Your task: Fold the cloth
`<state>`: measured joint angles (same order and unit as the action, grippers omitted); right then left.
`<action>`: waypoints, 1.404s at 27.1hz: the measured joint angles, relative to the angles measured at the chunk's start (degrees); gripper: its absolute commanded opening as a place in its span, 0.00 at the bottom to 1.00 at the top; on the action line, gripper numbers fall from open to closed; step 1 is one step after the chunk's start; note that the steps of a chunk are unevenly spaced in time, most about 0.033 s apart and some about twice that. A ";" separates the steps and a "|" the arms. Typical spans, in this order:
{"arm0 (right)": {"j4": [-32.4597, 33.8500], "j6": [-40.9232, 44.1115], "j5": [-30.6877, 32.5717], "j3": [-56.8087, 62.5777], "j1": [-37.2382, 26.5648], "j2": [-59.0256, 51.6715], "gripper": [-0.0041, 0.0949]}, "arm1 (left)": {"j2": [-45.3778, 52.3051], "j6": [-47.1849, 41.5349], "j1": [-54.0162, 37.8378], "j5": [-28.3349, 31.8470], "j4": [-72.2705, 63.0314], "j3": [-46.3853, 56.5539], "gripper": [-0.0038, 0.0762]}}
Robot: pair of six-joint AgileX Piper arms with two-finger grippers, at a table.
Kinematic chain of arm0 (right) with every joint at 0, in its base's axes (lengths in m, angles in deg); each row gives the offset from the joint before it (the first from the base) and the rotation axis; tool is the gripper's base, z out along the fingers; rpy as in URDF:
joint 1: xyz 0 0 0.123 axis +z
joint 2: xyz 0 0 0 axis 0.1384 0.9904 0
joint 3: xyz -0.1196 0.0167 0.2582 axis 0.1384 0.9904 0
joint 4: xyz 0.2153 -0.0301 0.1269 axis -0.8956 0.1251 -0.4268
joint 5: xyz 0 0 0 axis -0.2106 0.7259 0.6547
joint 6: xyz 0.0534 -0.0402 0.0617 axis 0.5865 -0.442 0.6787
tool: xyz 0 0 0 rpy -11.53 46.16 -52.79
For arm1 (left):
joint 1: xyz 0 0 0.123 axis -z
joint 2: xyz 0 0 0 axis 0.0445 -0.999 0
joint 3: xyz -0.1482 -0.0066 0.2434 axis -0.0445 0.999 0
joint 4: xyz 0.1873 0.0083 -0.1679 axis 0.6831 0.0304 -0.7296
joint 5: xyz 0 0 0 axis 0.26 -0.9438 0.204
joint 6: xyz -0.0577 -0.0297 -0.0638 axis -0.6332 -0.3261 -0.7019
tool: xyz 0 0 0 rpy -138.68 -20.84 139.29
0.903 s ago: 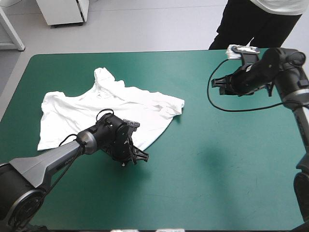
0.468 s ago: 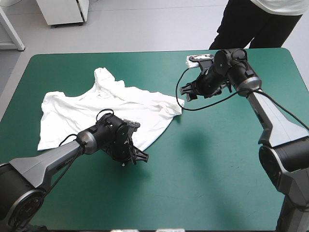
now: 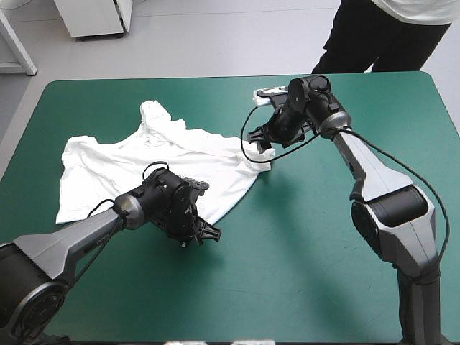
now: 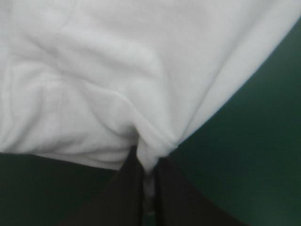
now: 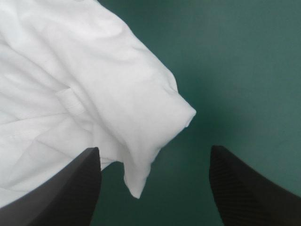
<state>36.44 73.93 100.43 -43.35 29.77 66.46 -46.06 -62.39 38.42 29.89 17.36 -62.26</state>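
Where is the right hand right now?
In the high view the right hand hangs open over the T-shirt's right corner, mid-table toward the far edge; in its wrist view that corner lies between its fingers.

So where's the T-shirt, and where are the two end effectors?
T-shirt [image 3: 108, 169]: high view, its flat middle.
Left end effector [image 4: 148, 162]: left wrist view, midway between its shut fingertips.
Right end effector [image 5: 154, 150]: right wrist view, midway between its open fingertips.
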 measured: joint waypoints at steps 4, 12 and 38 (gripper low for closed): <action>0.28 0.00 0.00 -0.85 0.62 2.86 0.63 | 0.00 0.46 0.00 0.00 0.00 0.00 0.04; 0.45 0.00 -0.12 -2.01 0.62 8.02 0.51 | 0.00 1.30 0.00 0.00 0.00 0.05 0.04; -0.64 0.59 0.52 -2.28 0.67 -19.73 0.03 | 17.27 -1.60 0.24 -14.48 24.96 -24.39 0.04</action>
<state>35.80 74.52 100.95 -45.62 30.44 46.73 -28.79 -63.99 38.66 15.41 42.32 -86.66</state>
